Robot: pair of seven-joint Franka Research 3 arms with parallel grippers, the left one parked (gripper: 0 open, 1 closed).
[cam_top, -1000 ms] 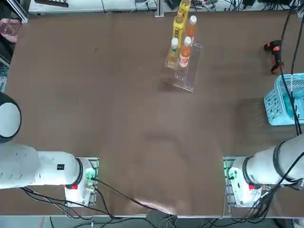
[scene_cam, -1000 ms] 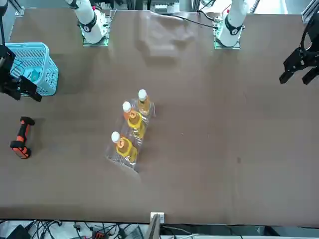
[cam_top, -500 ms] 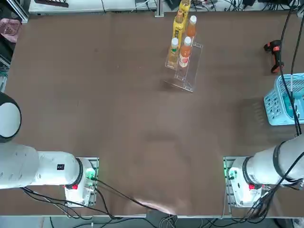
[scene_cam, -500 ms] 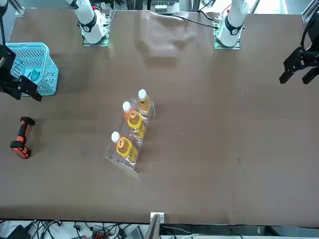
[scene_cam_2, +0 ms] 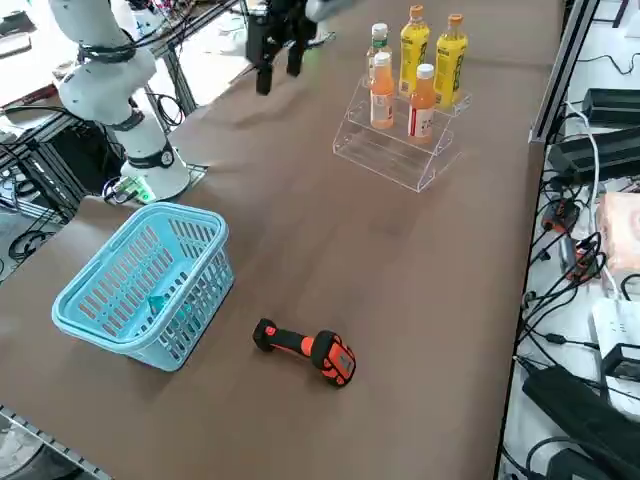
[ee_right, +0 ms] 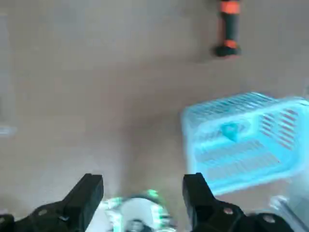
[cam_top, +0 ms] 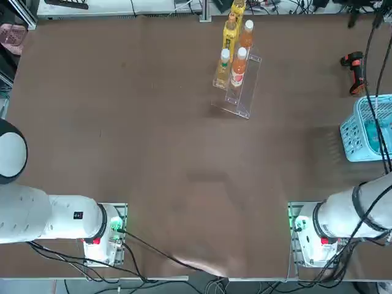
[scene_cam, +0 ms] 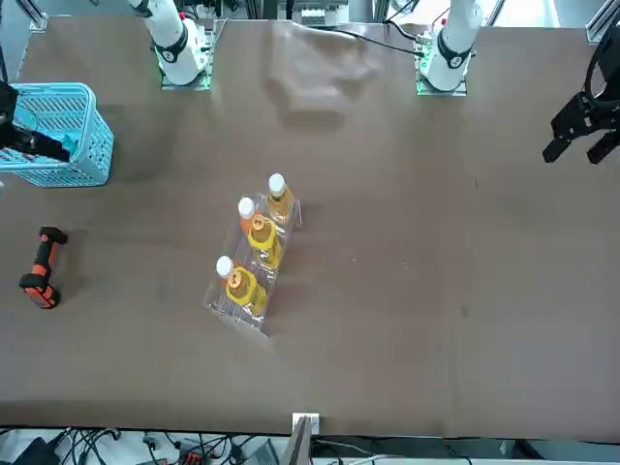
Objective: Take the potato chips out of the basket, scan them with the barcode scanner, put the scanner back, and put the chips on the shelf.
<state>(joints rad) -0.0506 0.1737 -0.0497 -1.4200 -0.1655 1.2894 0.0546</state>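
Right end effector [ee_right: 142,193] spread wide, nothing between its fingers [ee_right: 86,193], hanging in the air over bare tabletop [cam_top: 153,153] beside the basket [scene_cam: 58,136]; in the wrist view the arm's own base with the green light sits below the gap. In the front view the end effector is a dark shape at the far left edge, over the basket's side, mostly cut off. In the top view the right arm's base link and cables show at the right edge, and the dark fingertips near the top right corner. Basket: light blue, lattice sides, upright on the tabletop near the right arm's base, at the robot's right edge of the tabletop. Inside it one small teal potato chips [scene_cam_2: 160,303] packet lying on the basket floor; seen also through the open top in the wrist view. Barcode scanner [scene_cam_2: 305,350], black with orange-red, lies on its side on the tabletop just beyond the basket, apart from it, not touched. Shelf [cam_top: 239,92], clear stepped acrylic, stands far across the tabletop, well apart from basket and scanner. On its steps five bottles [scene_cam_2: 410,70] upright: two yellow ones and an amber one with a white cap at the back, two orange ones with white caps in front. Lowest step bare.
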